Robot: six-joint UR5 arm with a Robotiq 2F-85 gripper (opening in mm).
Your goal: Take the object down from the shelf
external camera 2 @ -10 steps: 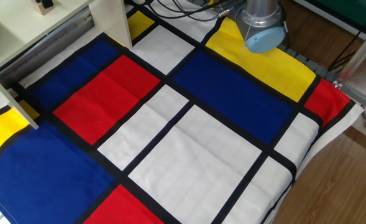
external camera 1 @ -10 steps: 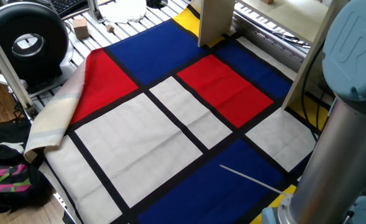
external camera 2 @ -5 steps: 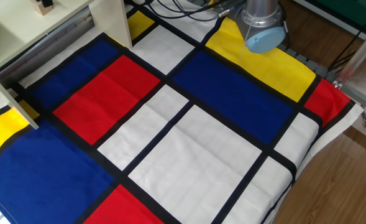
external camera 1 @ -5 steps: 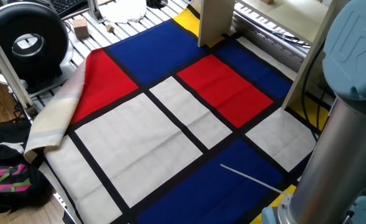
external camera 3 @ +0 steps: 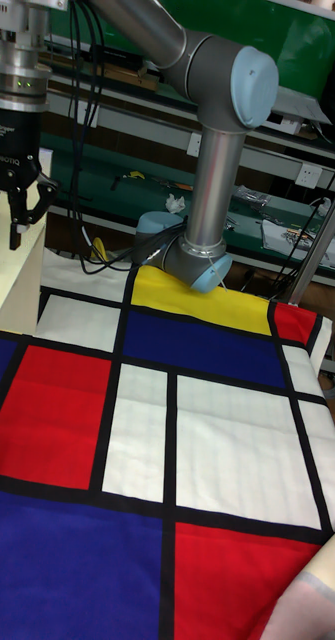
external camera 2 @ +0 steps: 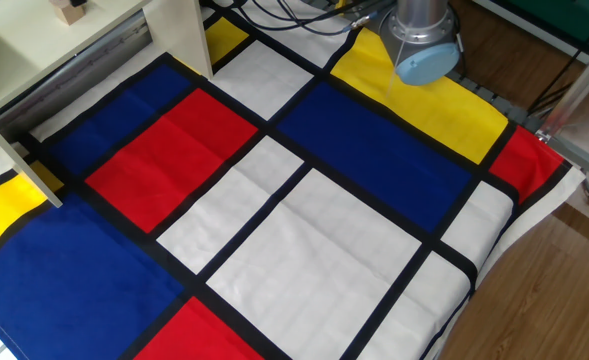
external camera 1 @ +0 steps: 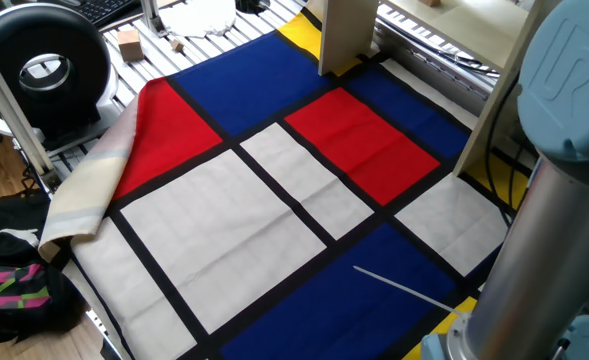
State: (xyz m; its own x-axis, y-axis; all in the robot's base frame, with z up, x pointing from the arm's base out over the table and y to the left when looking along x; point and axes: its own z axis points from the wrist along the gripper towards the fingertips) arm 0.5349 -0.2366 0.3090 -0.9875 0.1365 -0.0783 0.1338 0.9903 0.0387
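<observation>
The shelf (external camera 2: 44,45) is a pale cream board unit at the table's far side, and one of its upright panels (external camera 1: 346,35) stands on the coloured cloth. On its top board, at the picture's upper edge, sits the tiny tan cube (external camera 2: 71,12); a sliver of it also shows in one fixed view (external camera 1: 431,2). In the tall fixed view my gripper (external camera 3: 11,222) hangs over the shelf's edge (external camera 3: 15,275) with its dark fingers (external camera 3: 32,205) spread apart. It is open and I see nothing between them. That view does not show the cube.
A red, blue, white and yellow patchwork cloth (external camera 2: 304,200) covers the table. The arm's base (external camera 2: 419,50) stands at the yellow patch. A bigger tan block (external camera 1: 128,42), a white rag (external camera 1: 199,15) and a black round device (external camera 1: 42,65) lie beyond the cloth.
In the other fixed view, dark fingertips showed around the cube at the top edge before. Now they still show at the cube's top.
</observation>
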